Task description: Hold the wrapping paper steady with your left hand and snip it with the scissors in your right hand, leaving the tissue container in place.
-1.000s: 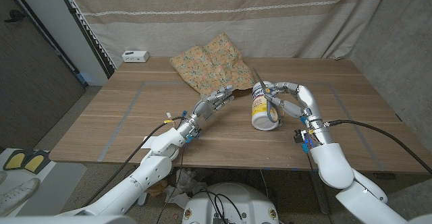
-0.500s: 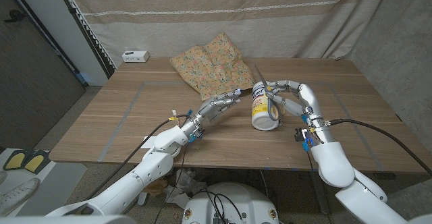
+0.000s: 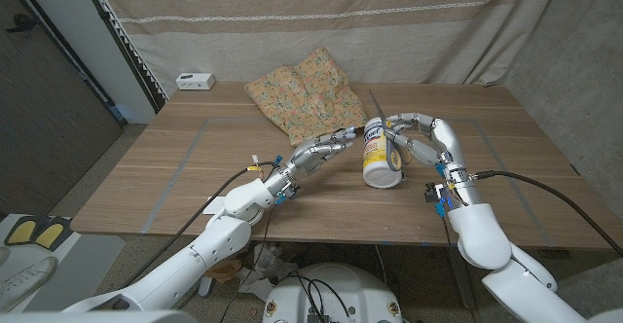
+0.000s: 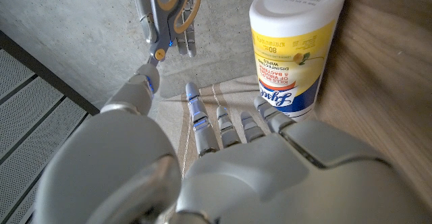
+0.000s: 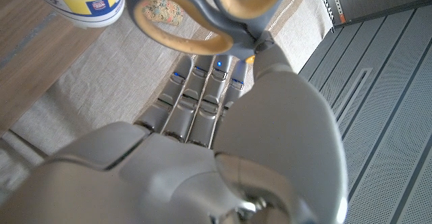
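- Overhead, in the head view, the left hand [image 3: 313,152] is seen stretched out low over the wooden table [image 3: 175,172], its fingers extended and a little apart, nothing held; its fingertips lie just short of the near edge of the wrapping paper [image 3: 310,93].
- The wrapping paper, a crumpled floral sheet, is found at the far middle of the table, just behind and to the left of the tissue container [image 3: 378,153].
- The tissue container, a white and yellow canister, is seen lying tilted on the table between the two hands, just beside the right hand [image 3: 419,140].
- The scissors [image 3: 382,128] are gripped by the right hand, whose thumb and fingertips pinch them near the pivot; the closed blades are pointed away toward the curtain [image 3: 321,21], beside the paper's right edge.
- A small white box [image 3: 195,81] is set at the table's far left corner.
- In the left wrist view, the left hand [image 4: 229,133] is shown with straight, slightly parted fingers; the tissue container [image 4: 293,45] is close by its fingertips, and the scissors [image 4: 172,11] are seen beyond, with their grey and yellow handles, held in the right hand.
- In the right wrist view, the right hand [image 5: 209,109] is seen from behind, with the scissors [image 5: 202,15] handles at its fingertips and the tissue container [image 5: 77,1] just beside them; the grip itself cannot be made out here.
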Tool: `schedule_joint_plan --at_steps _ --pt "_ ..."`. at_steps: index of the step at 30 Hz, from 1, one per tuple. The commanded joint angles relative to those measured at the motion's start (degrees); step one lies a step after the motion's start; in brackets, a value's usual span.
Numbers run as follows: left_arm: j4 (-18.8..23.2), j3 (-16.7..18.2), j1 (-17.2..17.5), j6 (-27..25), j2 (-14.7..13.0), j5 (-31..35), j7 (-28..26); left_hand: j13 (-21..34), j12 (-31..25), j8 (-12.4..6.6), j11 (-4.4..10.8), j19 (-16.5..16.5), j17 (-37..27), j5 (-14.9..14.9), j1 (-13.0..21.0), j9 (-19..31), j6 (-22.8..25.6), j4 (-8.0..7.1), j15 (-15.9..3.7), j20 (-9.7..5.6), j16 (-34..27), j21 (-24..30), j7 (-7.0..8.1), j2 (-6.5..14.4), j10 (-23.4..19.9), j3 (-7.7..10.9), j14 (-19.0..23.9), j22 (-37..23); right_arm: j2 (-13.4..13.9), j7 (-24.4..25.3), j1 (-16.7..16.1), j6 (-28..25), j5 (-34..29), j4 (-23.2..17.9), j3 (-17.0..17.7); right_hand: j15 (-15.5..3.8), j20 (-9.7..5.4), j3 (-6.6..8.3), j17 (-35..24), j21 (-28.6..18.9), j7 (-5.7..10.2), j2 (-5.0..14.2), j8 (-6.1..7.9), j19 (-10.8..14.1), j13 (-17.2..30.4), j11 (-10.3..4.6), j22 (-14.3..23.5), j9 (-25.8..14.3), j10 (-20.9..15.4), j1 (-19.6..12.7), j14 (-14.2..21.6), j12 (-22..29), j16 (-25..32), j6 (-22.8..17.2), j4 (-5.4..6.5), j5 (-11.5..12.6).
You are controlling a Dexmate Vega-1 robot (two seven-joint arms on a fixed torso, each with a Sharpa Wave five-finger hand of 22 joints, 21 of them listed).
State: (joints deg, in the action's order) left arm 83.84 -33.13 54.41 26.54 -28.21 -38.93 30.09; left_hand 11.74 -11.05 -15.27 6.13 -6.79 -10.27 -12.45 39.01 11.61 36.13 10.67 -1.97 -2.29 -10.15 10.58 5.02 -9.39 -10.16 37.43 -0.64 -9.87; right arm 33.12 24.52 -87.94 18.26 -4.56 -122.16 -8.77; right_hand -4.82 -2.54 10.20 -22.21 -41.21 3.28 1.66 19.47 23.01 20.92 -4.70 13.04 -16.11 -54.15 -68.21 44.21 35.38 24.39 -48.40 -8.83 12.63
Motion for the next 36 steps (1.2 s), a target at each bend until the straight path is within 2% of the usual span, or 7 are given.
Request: schedule_joint_plan --at_steps 1,9,17,25,27,28,36 --pt "2.9 -0.7 0.6 -0.9 -0.9 1.3 -2.6 0.2 -0.2 -0.59 0.0 0.4 -0.1 -0.4 0.9 0.1 1.4 -0.34 -2.52 -2.91 0.0 -0.1 -0.61 -0.1 0.4 -0.1 -0.4 -0.1 -0.5 -0.7 0.4 1.0 0.0 -0.5 -0.6 -8.89 -2.14 0.18 -0.2 -0.6 -0.11 6.28 -0.24 -0.3 2.3 -3.98 0.1 -0.2 -4.0 -6.9 0.7 0.4 0.3 -0.5 0.1 0.4" --pt "3.7 -1.2 0.9 -0.3 -1.3 2.0 -2.9 0.1 -0.3 -1.34 0.37 0.5 -0.1 -0.4 1.4 0.0 4.0 -0.48 -2.46 -2.88 -0.2 0.1 -0.94 -0.3 0.7 -0.39 -0.7 -0.1 -1.3 -0.7 0.5 1.3 0.1 -0.5 -1.2 -8.88 -2.16 0.19 -0.4 -1.0 0.03 6.29 -0.33 -0.5 2.3 -4.01 0.1 -0.3 -4.0 -6.9 0.7 0.3 0.3 -0.4 0.13 0.3" --pt "5.5 -1.7 1.2 -1.4 -2.1 2.9 -4.0 0.1 -0.3 -1.08 0.5 0.2 -0.1 -0.4 1.7 -0.1 4.0 -0.49 -2.23 -2.65 -0.3 0.3 -1.71 -0.8 1.2 -0.88 -0.8 -0.1 -1.6 -1.3 1.5 1.5 0.7 0.1 -2.5 -8.92 -2.13 0.2 -0.5 -1.3 0.0 6.29 -0.27 -0.5 2.1 -3.86 0.0 -0.3 -4.2 -7.0 0.8 0.3 0.3 -0.8 0.1 0.2" --pt "4.8 -2.7 0.4 -1.2 -1.4 3.8 -3.9 0.0 -0.5 -0.18 0.17 0.1 -0.1 -0.3 1.2 -0.2 2.7 -0.76 -1.97 -2.43 -0.5 0.4 -1.39 -1.5 1.3 -2.19 -0.8 -0.1 -1.9 -1.0 1.9 0.8 0.1 -0.1 -3.3 -8.91 -2.14 0.27 -0.5 -1.5 0.08 6.31 -0.36 -0.6 2.0 -4.09 0.0 -0.3 -4.4 -7.1 0.8 0.3 0.1 -0.8 0.12 0.2" --pt "5.5 -3.3 -0.4 -2.6 -2.1 4.8 -3.9 0.0 -0.4 0.78 -0.79 0.1 -0.1 -0.3 0.6 -0.2 0.9 -1.07 -0.83 -1.25 -0.5 0.4 -1.21 -1.6 1.9 -3.34 -1.0 -0.1 -1.8 -1.0 1.9 0.8 0.0 -0.2 -3.6 -8.87 -2.19 0.17 -0.5 -1.6 0.01 6.16 -0.35 -0.6 2.1 -4.08 0.0 -0.3 -4.4 -7.0 0.8 0.3 0.2 -0.8 0.14 0.1" --pt "5.4 -3.5 -0.6 -2.8 -2.0 4.9 -3.8 0.0 -0.4 1.27 -0.62 0.0 -0.2 -0.5 0.3 -0.2 0.0 -1.22 -0.45 -0.92 -0.5 0.5 -0.82 -1.6 2.3 -3.94 -1.1 -0.1 -1.7 -1.1 1.9 0.8 0.0 -0.3 -3.6 -8.87 -2.17 0.17 -0.5 -1.6 -0.01 6.17 -0.36 -0.6 2.1 -4.06 -0.1 -0.3 -4.4 -7.0 0.8 0.3 0.2 -0.8 0.15 0.1" --pt "5.6 -3.7 -0.9 -3.2 -1.6 5.6 -5.1 0.1 -0.6 1.22 -0.53 -0.3 -0.2 -1.0 -0.3 -0.1 0.5 -1.37 -0.26 -0.95 -0.6 0.6 -0.23 -1.8 2.3 -5.24 -1.1 -0.1 -1.5 -1.1 1.7 0.1 0.3 -0.7 -3.9 -8.81 -2.22 0.23 -0.5 -1.8 0.0 6.22 -0.39 -0.7 2.0 -3.95 -0.1 -0.3 -4.3 -7.0 0.8 0.2 0.0 -0.9 0.17 0.2"
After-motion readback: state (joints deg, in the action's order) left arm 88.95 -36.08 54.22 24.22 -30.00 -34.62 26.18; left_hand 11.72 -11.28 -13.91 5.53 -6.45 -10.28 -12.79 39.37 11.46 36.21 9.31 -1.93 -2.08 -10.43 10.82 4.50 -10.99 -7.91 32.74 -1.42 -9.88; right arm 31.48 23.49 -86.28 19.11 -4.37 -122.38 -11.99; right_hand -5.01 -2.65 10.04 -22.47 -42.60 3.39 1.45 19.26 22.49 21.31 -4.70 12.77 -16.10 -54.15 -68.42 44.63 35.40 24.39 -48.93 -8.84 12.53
